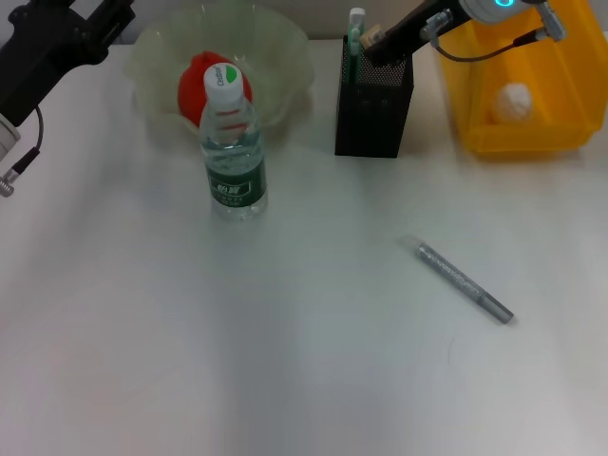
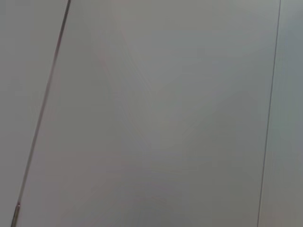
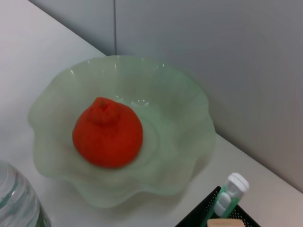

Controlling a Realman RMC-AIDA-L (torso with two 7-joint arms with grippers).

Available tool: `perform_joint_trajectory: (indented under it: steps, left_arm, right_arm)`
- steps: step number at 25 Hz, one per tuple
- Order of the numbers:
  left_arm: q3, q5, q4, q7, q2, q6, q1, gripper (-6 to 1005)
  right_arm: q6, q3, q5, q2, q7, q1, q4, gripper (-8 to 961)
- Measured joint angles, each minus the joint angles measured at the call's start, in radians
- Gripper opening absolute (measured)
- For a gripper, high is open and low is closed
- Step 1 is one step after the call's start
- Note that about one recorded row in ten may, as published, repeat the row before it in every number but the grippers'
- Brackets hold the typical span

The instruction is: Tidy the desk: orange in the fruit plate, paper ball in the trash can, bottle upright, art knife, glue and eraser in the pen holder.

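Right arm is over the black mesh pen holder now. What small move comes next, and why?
Probably lift the right gripper straight up out of the black mesh pen holder, then go for the grey art knife lying alone on the white table. The orange sits in the pale green fruit plate, the clear water bottle stands upright, and the glue stick is in the holder.

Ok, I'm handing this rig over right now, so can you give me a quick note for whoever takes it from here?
Right gripper: over the pen holder at the back.
Left gripper: raised at the back left, idle.
Done: orange in the fruit plate; paper ball in the yellow trash can; bottle upright in front of the plate; glue in the holder. Still in the right gripper: a tan item, probably the eraser.
Left: art knife lies on the desk, front right.
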Motion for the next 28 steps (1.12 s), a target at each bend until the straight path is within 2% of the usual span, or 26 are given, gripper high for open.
perform_joint_trajectory:
  steps: [6,11,12,15,16,17,21,28]
  left_arm:
    - [0.000,0.000,0.000,0.002,0.001,-0.001,0.006,626]
    - [-0.002,0.000,0.000,0.002,0.002,-0.001,0.008,626]
    - [-0.002,0.000,0.000,0.002,0.002,-0.001,0.008,626]
    - [-0.003,0.000,0.000,0.002,0.002,-0.001,0.010,626]
    - [-0.005,0.000,0.000,0.002,0.002,-0.001,0.011,626]
    - [-0.005,0.000,0.000,0.002,0.002,-0.001,0.011,626]
    - [-0.006,0.000,0.000,0.002,0.001,0.000,0.014,627]
    - [0.000,0.000,0.001,0.003,0.001,0.000,0.014,627]
  right_arm:
    - [0.016,0.001,0.004,0.002,0.000,-0.002,-0.007,282]
    - [-0.051,0.001,0.009,0.005,0.030,-0.045,-0.106,453]
    - [-0.090,-0.006,0.010,0.006,0.042,-0.064,-0.149,487]
    - [-0.234,-0.064,0.016,0.008,0.092,-0.139,-0.319,505]
    - [-0.305,-0.111,0.041,0.008,0.126,-0.193,-0.414,512]
    - [-0.305,-0.111,0.041,0.008,0.126,-0.193,-0.414,518]
    - [-0.387,-0.228,0.070,0.007,0.192,-0.298,-0.540,523]
    - [-0.412,-0.337,0.067,0.007,0.221,-0.322,-0.482,520]
